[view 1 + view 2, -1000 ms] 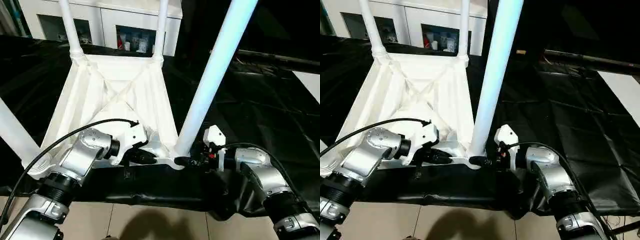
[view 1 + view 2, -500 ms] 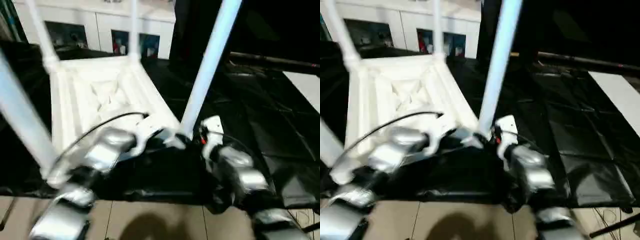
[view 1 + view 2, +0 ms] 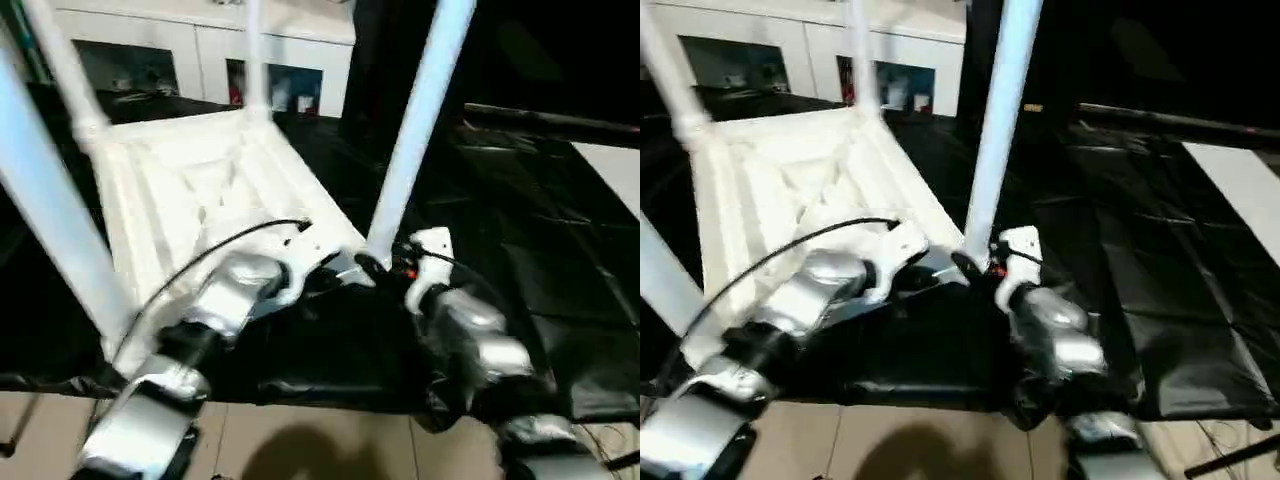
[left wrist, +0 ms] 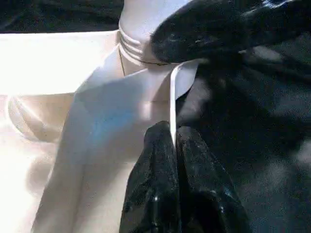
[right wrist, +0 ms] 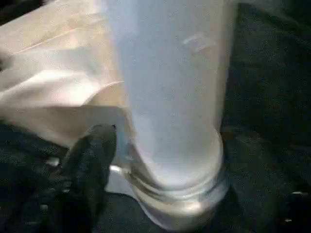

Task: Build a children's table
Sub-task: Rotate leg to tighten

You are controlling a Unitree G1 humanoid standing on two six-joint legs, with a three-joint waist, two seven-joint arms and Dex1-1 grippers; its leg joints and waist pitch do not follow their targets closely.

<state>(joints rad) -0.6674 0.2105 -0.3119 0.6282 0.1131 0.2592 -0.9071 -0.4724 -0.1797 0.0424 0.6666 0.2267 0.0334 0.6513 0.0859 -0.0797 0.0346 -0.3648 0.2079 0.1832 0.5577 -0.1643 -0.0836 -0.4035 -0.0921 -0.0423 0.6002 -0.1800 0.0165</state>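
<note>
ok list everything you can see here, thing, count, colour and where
children's table top: one, white, upside down on the black-draped work table, ribbed underside up
legs: four, white, standing up from the corner sockets
work table: one, black cover, under the children's table
cabinet: one, white with glass doors, behind the work table
floor: beige tiles, near edge
left end effector: one, black fingers, shut on the thin near rim of the table top
right end effector: one, black fingers, at the base of the near right leg
forearms: two, silver, in the foreground
</note>
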